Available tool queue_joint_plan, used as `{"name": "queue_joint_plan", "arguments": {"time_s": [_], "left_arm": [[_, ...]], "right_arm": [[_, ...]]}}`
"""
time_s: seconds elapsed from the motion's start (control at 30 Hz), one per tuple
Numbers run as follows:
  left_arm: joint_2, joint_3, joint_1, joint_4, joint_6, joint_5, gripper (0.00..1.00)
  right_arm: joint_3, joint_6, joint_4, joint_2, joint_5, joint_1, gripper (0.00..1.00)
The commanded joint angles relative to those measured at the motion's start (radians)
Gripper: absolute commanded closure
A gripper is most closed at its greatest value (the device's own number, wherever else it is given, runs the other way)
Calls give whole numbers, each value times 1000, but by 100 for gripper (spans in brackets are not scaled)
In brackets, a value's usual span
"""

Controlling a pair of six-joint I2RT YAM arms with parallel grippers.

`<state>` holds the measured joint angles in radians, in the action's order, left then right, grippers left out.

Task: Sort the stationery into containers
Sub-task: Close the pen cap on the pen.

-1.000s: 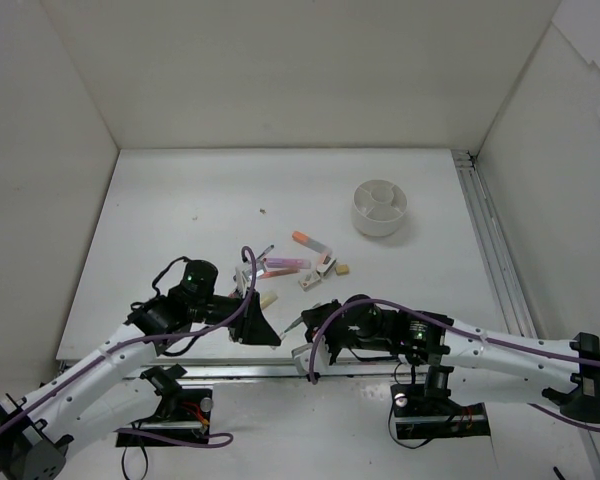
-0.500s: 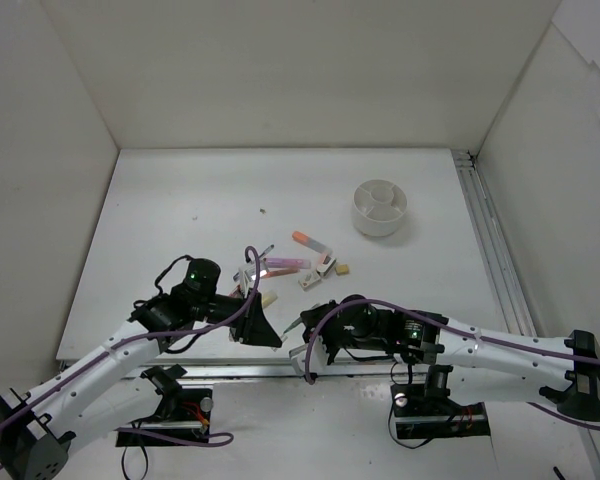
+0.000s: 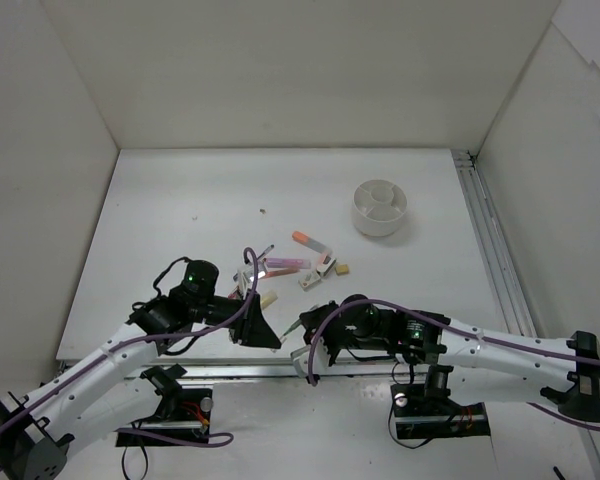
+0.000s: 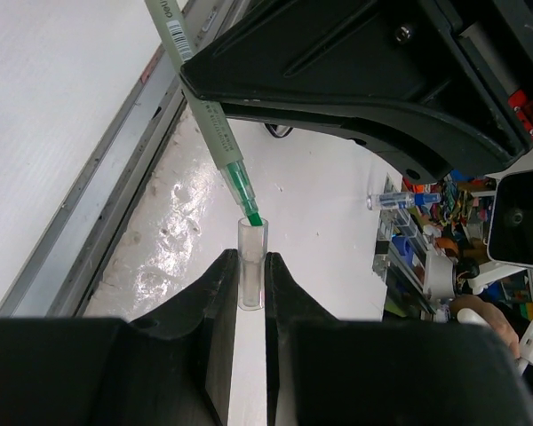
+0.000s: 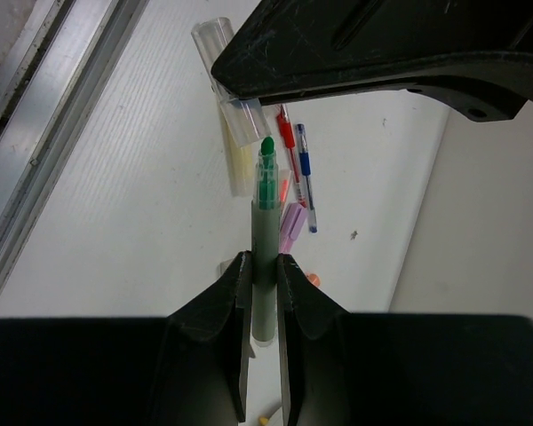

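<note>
The white surface (image 3: 180, 200) carries one round dish (image 3: 380, 227), set toward the far right corner, a little in from the right edge. Its compartments are seen bare in the top view, so no piece is judged to be sorted yet and the whole sort is left to do. A capping step is judged to be in hand first.

Over the near edge, about midway along it, the two arms are held tip to tip. The right fingers (image 5: 222, 319) are closed on one green marker (image 5: 265, 226). The left fingers (image 4: 215, 306) are closed on one clear cap (image 4: 251, 257), and the marker's green tip is seen just at the cap's mouth. How far it is seated cannot be told.

Between the centre and the near edge the loose pile is left lying. In it can be counted one pink marker (image 3: 285, 264), two orange markers (image 3: 302, 239), one yellow marker (image 5: 240, 169), one red pen (image 5: 286, 133), one blue pen (image 5: 306, 182) and one tan block (image 3: 343, 268). Two small white pieces lie beside the block.
</note>
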<state>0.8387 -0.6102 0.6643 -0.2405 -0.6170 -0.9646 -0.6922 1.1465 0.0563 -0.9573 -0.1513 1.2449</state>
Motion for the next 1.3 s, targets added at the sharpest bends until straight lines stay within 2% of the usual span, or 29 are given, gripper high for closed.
{"name": "queue_joint_plan", "arguments": {"time_s": [0.0, 0.6, 0.97, 1.1, 1.27], "left_arm": [[17, -33, -11, 73, -4, -23, 100], [-24, -25, -11, 52, -12, -8, 100], [3, -29, -11, 79, -35, -36, 100], [46, -39, -32, 69, -61, -91, 100], [68, -60, -42, 17, -93, -103, 100]], "right_arm": [[-49, 5, -52, -38, -54, 7, 100], [-21, -5, -52, 20, -20, 8, 100], [-36, 27, -78, -50, -51, 8, 100], [-41, 42, -79, -78, 2, 50, 100], [-46, 70, -73, -121, 148, 120, 100]]}}
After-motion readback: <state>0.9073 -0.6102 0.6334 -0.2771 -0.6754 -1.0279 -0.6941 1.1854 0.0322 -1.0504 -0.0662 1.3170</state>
